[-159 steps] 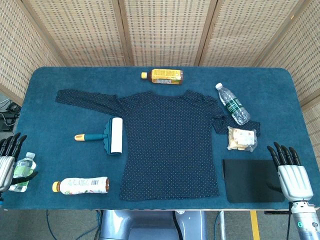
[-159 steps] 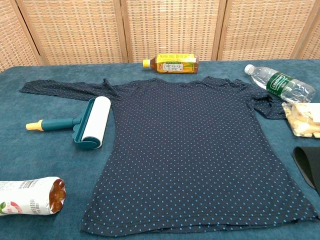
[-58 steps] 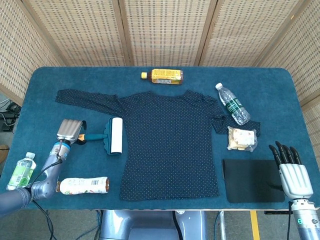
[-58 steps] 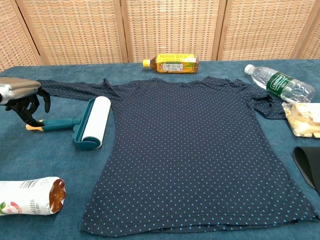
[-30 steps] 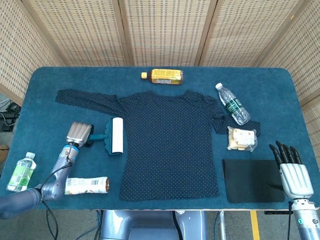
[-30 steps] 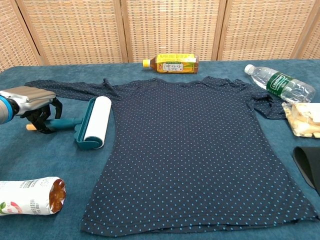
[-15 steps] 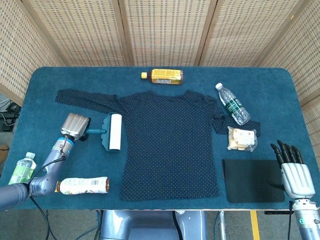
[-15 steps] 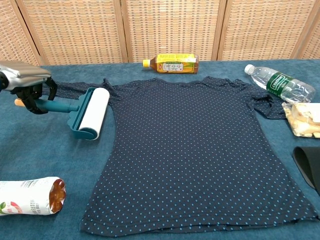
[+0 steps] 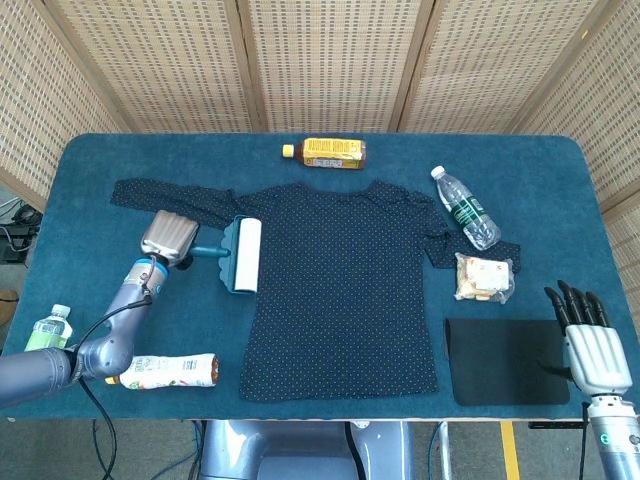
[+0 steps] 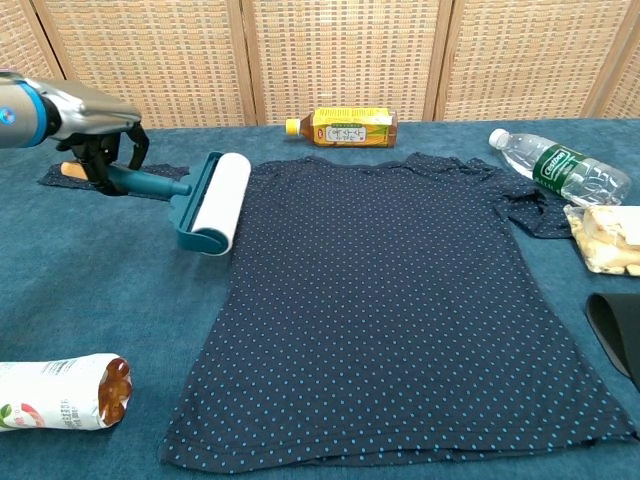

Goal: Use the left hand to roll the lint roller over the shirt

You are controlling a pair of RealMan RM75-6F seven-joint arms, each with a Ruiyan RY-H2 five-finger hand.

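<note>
At the shirt's [image 9: 345, 285] left edge, lint roller [image 9: 245, 254] in left hand's [image 9: 166, 238] closed fingers [image 10: 103, 155]; right hand [image 9: 596, 352] spread, empty.

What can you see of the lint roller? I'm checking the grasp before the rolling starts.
The lint roller has a white cylindrical drum in a teal, plastic-looking frame, with a teal handle ending in a yellow tip. The left hand grips the handle, its fingers curled around it. The roller looks lifted, drum end tilted down. In the head view it sits over the shirt's left edge, below the sleeve; contact with the fabric cannot be told.
</note>
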